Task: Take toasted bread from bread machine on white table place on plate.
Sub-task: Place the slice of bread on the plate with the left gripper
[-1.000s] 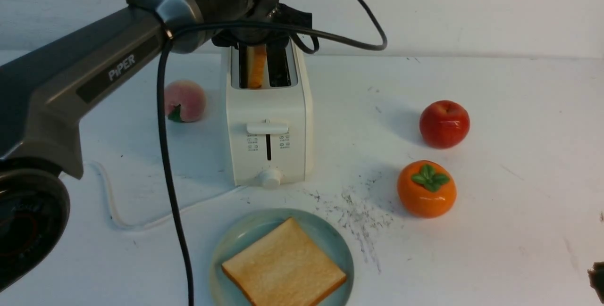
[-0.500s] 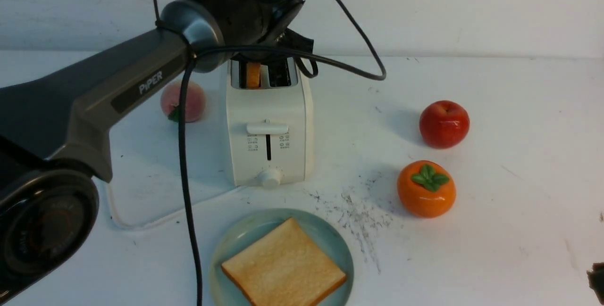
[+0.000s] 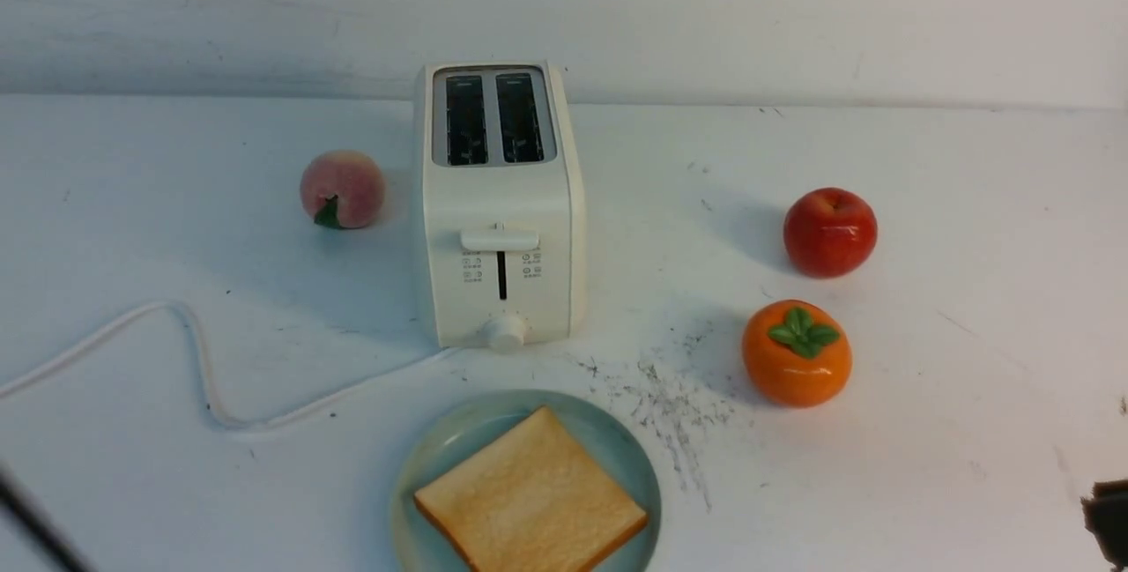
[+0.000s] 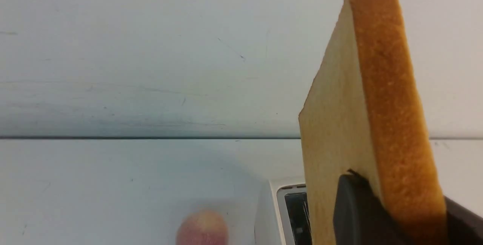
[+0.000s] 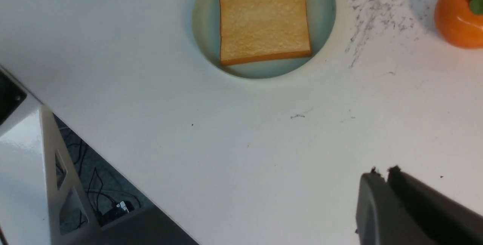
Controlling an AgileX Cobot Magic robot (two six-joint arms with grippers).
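A: Entry one, toasted bread, first slice (image 3: 530, 491)?
B: Flat on the plate (image 3: 449, 435), just in front of the bread machine (image 3: 500, 228). Delivered.
A: Second slice (image 4: 362, 124)?
B: Out of the machine, in the air above and left of it. Left gripper (image 4: 403, 214) clamped on one edge. The front view shows only a corner.
A: Slots?
B: Both empty.
A: Right gripper (image 5: 384, 173)?
B: Fingers together, holding nothing, over the white table (image 3: 925, 396), well to the right of the plate.
A: Outstanding?
B: In my judgement, one carry to the plate and one release, beside or over the first slice. Well past halfway.
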